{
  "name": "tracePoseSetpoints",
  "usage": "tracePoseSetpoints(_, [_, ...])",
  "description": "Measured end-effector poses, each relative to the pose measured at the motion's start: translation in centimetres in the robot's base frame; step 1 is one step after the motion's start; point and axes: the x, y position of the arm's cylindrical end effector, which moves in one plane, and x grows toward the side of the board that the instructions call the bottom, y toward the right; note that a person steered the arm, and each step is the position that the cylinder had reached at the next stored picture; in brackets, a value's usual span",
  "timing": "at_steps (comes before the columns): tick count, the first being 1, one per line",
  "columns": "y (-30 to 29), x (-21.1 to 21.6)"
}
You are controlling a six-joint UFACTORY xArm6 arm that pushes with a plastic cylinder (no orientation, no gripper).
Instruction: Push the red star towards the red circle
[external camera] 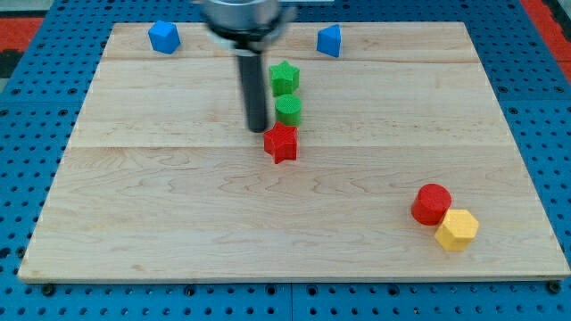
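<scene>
My tip point(258, 130) sat just off the upper-left edge of the red star point(280, 143), touching or nearly so; that side faced away from the red circle point(432, 203), so a shove would likely send the star down-right toward it. Star lay near board centre, circle well apart at the view's lower right, touching the yellow block point(457, 229). Green circle point(288, 110) sat just above the star, green star point(284, 78) above that. Rod stood roughly vertical. No pincer here, only the rod holding nothing.
</scene>
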Motion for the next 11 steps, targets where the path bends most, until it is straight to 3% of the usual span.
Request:
tracePoseSetpoints(2, [4.5, 6.6])
tracePoseSetpoints(4, [12.4, 6.6])
tracePoseSetpoints(6, [-1.2, 4.9])
tracePoseSetpoints(7, [-1.1, 8.0])
tracePoseSetpoints(8, [5.5, 8.7])
tracePoseSetpoints(9, [7.2, 8.8])
tracePoseSetpoints(10, [2.3, 6.6])
tracePoseSetpoints(11, [4.5, 7.3])
